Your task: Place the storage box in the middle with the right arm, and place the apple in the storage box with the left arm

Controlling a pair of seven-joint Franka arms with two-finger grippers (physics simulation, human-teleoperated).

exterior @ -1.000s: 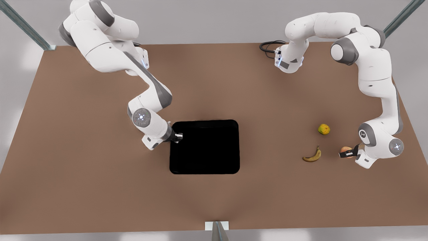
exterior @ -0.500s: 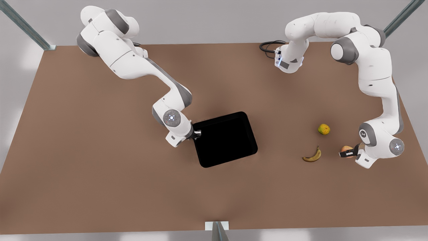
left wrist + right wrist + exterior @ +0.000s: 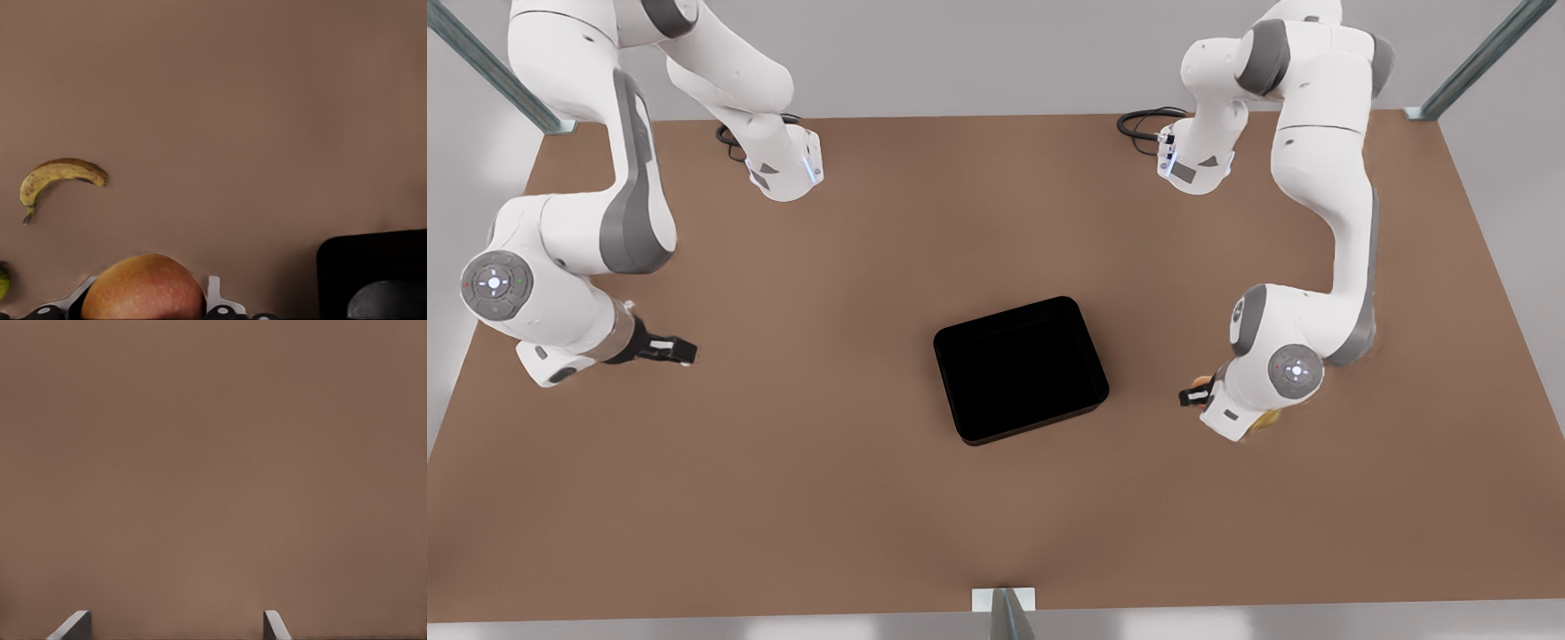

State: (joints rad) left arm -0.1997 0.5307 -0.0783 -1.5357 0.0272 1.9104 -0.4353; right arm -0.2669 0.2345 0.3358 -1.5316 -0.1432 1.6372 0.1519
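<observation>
We see the left gripper (image 3: 1197, 393) clamped around the apple (image 3: 143, 288) right of the storage box (image 3: 1021, 369); the right gripper (image 3: 685, 351), spread wide, hangs at far left.

glossy black storage box (image 3: 1021, 370), shallow, rounded corners, flat on table near middle, skewed to the table edges, empty. red-orange apple (image 3: 143, 288), yellowish blush, clamped in left gripper (image 3: 1197, 394) just off box toward front view's right.

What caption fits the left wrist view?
Left gripper holding the apple above the table, banana and storage box beyond.
</observation>
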